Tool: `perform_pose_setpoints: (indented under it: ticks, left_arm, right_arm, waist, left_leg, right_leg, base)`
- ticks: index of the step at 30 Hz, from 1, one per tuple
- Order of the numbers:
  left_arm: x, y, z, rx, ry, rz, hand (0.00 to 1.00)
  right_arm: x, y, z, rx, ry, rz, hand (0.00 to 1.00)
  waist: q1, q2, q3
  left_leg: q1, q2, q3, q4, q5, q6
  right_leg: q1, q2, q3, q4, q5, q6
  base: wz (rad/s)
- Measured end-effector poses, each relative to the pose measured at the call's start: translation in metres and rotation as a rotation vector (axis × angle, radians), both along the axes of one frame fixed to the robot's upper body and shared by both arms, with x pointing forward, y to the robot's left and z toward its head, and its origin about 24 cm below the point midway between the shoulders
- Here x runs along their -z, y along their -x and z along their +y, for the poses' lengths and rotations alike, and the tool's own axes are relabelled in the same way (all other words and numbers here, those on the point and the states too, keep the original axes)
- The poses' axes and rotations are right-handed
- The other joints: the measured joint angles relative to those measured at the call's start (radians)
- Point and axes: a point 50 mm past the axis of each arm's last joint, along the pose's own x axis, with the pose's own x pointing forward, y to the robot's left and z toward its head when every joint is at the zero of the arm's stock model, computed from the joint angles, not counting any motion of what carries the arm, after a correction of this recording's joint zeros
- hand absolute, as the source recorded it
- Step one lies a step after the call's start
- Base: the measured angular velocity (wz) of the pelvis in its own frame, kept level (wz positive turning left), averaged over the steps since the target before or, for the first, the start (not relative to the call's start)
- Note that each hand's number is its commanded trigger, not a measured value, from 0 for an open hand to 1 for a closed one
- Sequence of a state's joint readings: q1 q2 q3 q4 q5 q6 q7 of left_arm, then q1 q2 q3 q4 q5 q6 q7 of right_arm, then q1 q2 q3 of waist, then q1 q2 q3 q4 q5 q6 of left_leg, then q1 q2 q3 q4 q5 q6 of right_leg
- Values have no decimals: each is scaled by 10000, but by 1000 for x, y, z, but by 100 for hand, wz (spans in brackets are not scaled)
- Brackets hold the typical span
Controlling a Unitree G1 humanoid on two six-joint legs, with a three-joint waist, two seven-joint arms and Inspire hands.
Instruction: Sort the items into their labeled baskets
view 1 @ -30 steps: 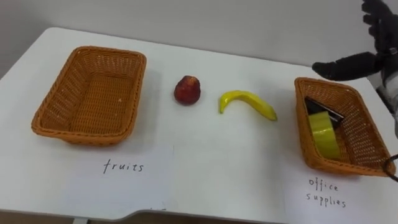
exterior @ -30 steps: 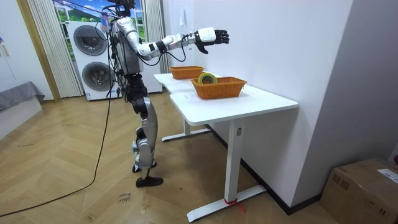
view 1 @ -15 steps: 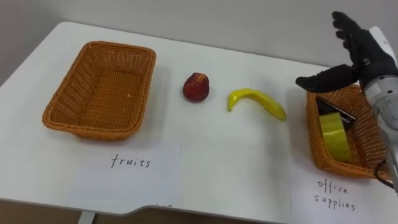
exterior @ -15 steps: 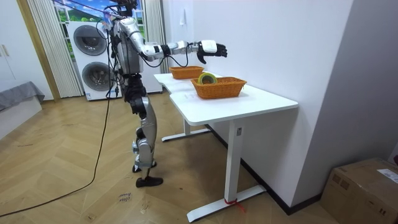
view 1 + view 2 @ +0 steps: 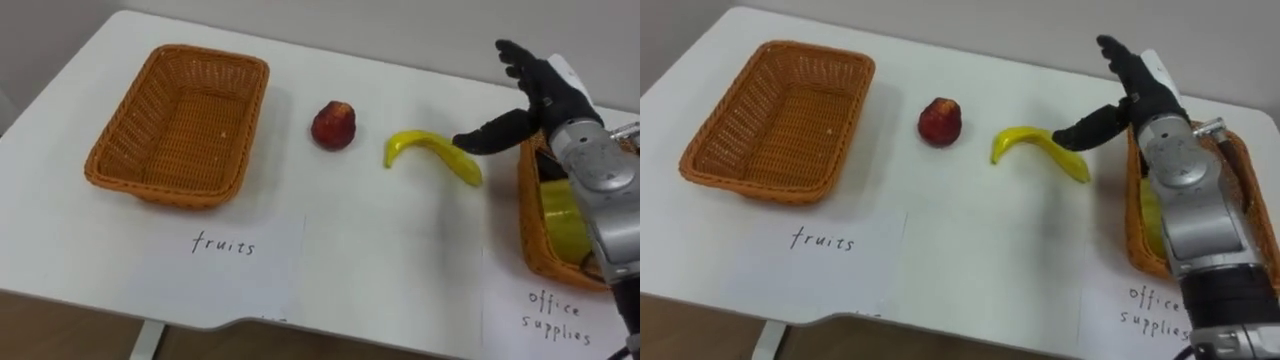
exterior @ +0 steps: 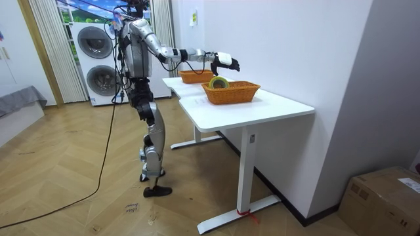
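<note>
A yellow banana (image 5: 432, 155) lies on the white table, right of a red fruit (image 5: 333, 125). My right hand (image 5: 545, 95) hovers open just above and to the right of the banana's right end, fingers spread and thumb stretched toward it, holding nothing. The empty wicker fruit basket (image 5: 175, 120) stands at the left. At the right stands the office supplies basket (image 5: 530, 230), holding a yellow tape roll (image 5: 565, 220) and a dark item partly hidden behind my forearm. In the room view I stand at the table's long side with the right hand (image 6: 223, 61) reaching over it.
Paper sheets with handwritten labels lie in front of each basket, one on the left (image 5: 225, 245) and one on the right (image 5: 555, 310). The table's front edge (image 5: 300, 325) runs close below them. A wall lies behind the table. Washing machines (image 6: 98, 62) stand behind me.
My right hand has dropped and swung left, from above the office supplies basket to beside the banana's right end. The eye view has also shifted.
</note>
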State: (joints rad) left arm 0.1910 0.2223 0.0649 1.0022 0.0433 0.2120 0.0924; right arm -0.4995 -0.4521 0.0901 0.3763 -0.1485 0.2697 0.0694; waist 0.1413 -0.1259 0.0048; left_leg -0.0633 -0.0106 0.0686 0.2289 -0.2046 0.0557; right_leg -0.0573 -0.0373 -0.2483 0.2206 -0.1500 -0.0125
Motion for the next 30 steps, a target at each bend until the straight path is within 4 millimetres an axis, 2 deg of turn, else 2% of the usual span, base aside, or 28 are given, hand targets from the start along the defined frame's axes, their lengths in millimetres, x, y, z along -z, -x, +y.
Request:
perform_pose_setpoints:
  ticks: [6,13,17,25,30]
  left_arm:
    - [1,-4,-3,234,76,-11,0]
    - [2,-6,-7,-162,364,-214,0]
    - [2,-7,-9,-334,497,-372,0]
    - [2,-9,-9,-410,498,-500,0]
    - [2,-16,-11,-243,528,-650,0]
  right_arm:
    - [2,-7,2,3,342,218,0]
    - [5,-9,4,-94,536,347,0]
    - [5,-12,3,43,673,376,0]
    - [8,-15,8,-213,2082,609,0]
    - [8,-16,7,-186,2146,674,0]
  waist:
    - [41,15,1]
    - [60,149,27]
    - [54,151,28]
    - [58,155,32]
    - [75,145,41]
  left_leg:
    - [-356,-18,-145,126,12,-1]
    - [-564,-20,-200,100,30,-8]
    - [-665,-26,-197,112,33,-6]
    - [-704,-28,-201,103,39,-6]
    - [-707,-33,-212,98,51,-5]
  right_leg:
    - [-315,-11,-69,9,3,-4]
    - [-525,-59,-60,15,4,-5]
    - [-624,-75,-61,17,4,-6]
    - [-660,-91,-159,27,4,-6]
    - [-658,-95,-183,32,4,-6]
  base:
    - [6]
    - [0]
    - [0]
    - [0]
    - [0]
